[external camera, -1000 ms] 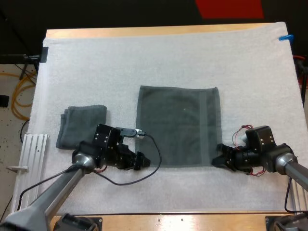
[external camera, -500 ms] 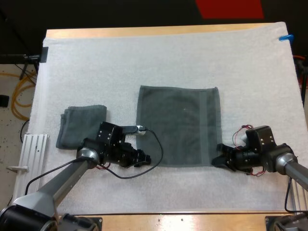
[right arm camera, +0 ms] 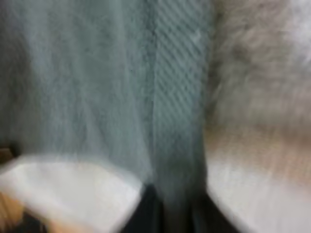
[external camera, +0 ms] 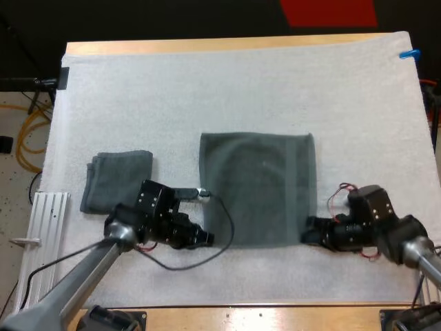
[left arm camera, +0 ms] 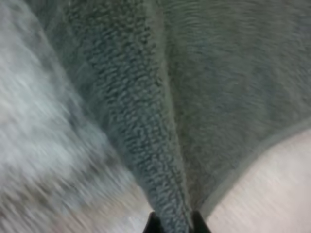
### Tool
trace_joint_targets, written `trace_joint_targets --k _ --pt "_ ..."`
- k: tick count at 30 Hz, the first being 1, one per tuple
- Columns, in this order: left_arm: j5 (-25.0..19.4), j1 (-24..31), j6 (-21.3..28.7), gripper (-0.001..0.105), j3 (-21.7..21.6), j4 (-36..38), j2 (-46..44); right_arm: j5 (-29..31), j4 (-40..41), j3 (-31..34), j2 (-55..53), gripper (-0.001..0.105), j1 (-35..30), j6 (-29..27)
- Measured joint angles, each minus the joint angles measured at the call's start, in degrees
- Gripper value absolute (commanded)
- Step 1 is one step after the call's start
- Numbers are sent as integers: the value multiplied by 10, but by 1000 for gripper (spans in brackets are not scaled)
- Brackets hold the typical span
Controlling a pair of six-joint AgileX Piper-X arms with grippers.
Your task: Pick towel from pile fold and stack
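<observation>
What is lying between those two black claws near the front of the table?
The spread-out towel: in the high view its near edge runs from the left gripper to the right gripper, each pinching a corner.

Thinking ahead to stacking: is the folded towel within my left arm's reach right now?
Likely yes, but it is busy: the left gripper is shut on a corner of the spread towel. The folded towel lies close beside that arm.

White mat (external camera: 241,89) covers the wooden table (external camera: 207,45). Ribbed metal rail (external camera: 47,217) sits beside the mat's near-left edge. Yellow cable (external camera: 23,141) lies looped on the floor, left.
</observation>
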Motion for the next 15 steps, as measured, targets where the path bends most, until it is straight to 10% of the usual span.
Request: trace_joint_targets --k 7,15 --pt "3 -30 0 0 0 54 -76 73 18 0 -106 0 94 120" --pt "21 28 -50 0 1 -68 -42 155 -52 0 -75 0 96 199"
